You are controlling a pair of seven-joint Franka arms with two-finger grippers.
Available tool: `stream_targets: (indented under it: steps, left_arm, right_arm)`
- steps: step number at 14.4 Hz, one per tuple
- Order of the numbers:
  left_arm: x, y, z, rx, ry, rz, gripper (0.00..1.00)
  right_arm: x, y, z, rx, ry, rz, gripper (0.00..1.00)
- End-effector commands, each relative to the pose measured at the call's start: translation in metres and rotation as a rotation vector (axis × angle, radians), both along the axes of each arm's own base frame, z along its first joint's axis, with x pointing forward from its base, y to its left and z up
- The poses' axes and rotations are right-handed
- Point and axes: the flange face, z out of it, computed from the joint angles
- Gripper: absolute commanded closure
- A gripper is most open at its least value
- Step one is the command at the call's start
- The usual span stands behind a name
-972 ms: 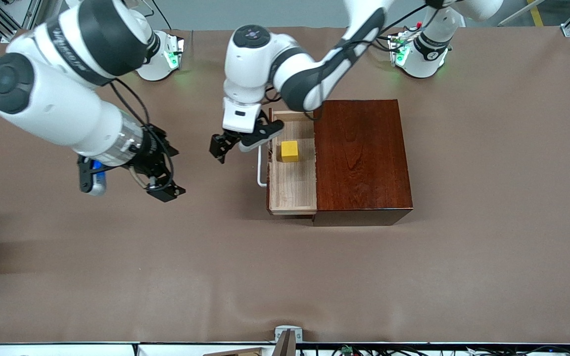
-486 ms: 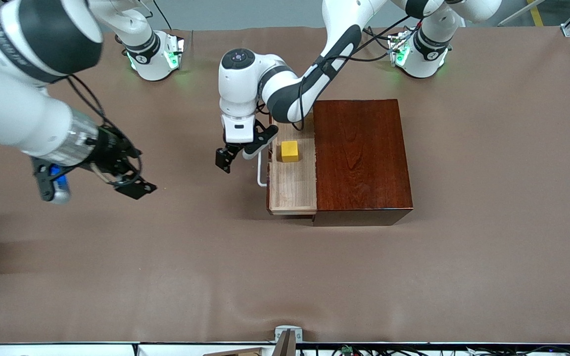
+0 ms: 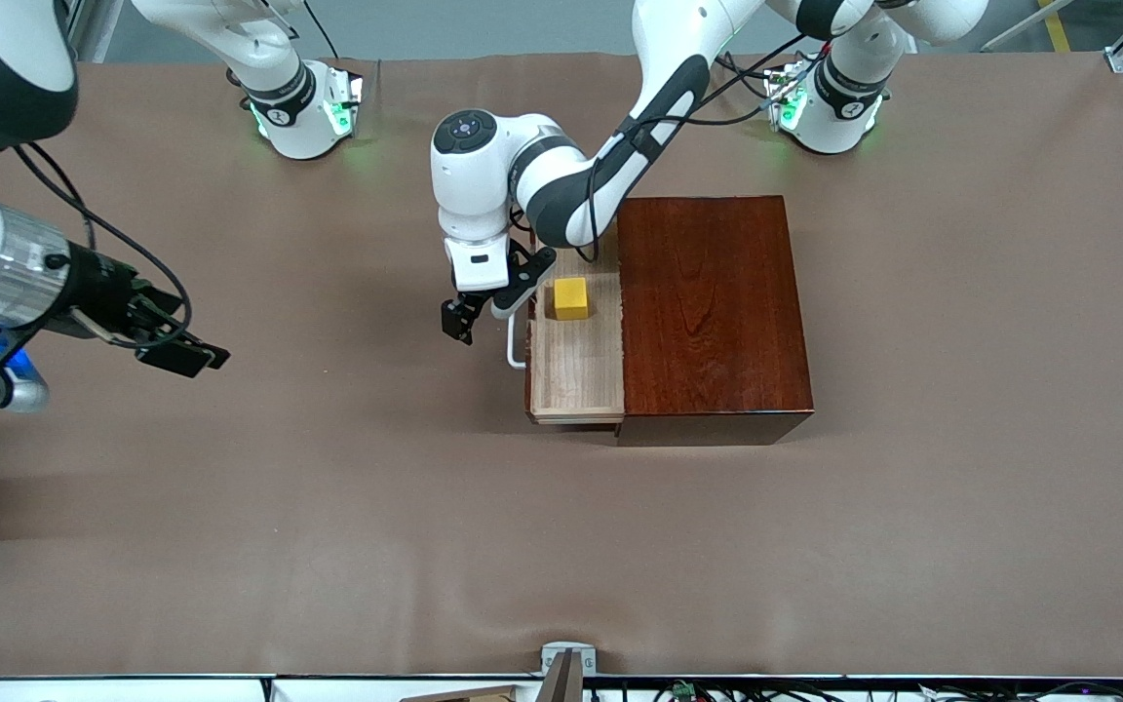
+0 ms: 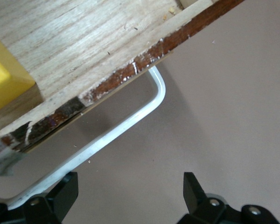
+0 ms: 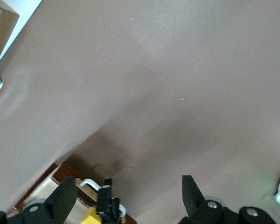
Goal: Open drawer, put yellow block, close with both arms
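The drawer (image 3: 576, 375) stands pulled out of the dark reddish-brown box (image 3: 713, 302), toward the right arm's end of the table. The yellow block (image 3: 570, 298) rests on the drawer's pale floor and also shows in the left wrist view (image 4: 4, 81). My left gripper (image 3: 477, 315) hangs open just outside the drawer's front, by the white handle (image 3: 515, 343). In its wrist view the left gripper (image 4: 129, 196) holds nothing, and one finger (image 4: 65, 193) sits beside the handle bar (image 4: 130, 121). My right gripper (image 3: 172, 341) is open and empty over bare table near its own end; its wrist view shows the same (image 5: 126, 198).
The brown table cover (image 3: 561, 546) spreads wide around the box. The two green-lit arm bases (image 3: 308, 107) stand along the table's edge farthest from the front camera. A small metal bracket (image 3: 566, 655) sits at the nearest edge.
The right arm has drawn away from the drawer toward its own end of the table. The left gripper has lowered and shifted closer to the white handle.
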Motion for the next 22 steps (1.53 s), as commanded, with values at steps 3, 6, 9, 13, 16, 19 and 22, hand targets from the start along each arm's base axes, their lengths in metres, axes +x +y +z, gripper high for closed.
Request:
stream_targets:
  steps: [3,6,9,13,16,19,22]
  left_arm:
    - [0.034,0.037,-0.003,0.172,-0.003,0.089,0.0]
    - [0.048,0.057,0.001,0.214,0.021,0.13,0.0]
    - [0.062,0.079,-0.007,0.247,0.056,0.18,0.0]
    - [0.054,0.101,-0.021,0.401,0.151,0.227,0.0]
    - [0.055,0.113,-0.024,0.453,0.187,0.252,0.0]
    - [0.053,0.111,-0.022,0.453,0.185,0.246,0.0]
    - [0.052,0.099,-0.015,0.403,0.163,0.225,0.0]
  right_arm:
    - [-0.016,-0.026,0.023,-0.061,-0.061,0.332,0.0]
    - [-0.025,-0.048,0.038,-0.074,-0.103,0.569,0.0]
    - [-0.034,-0.067,0.043,-0.053,-0.096,0.698,0.0]
    - [-0.049,-0.069,0.041,-0.069,-0.108,0.733,0.0]
    - [-0.072,-0.075,0.032,-0.112,-0.158,0.812,0.0]
    - [-0.087,-0.076,0.027,-0.121,-0.178,0.813,0.0]
    - [-0.09,-0.08,0.028,-0.125,-0.183,0.808,0.0]
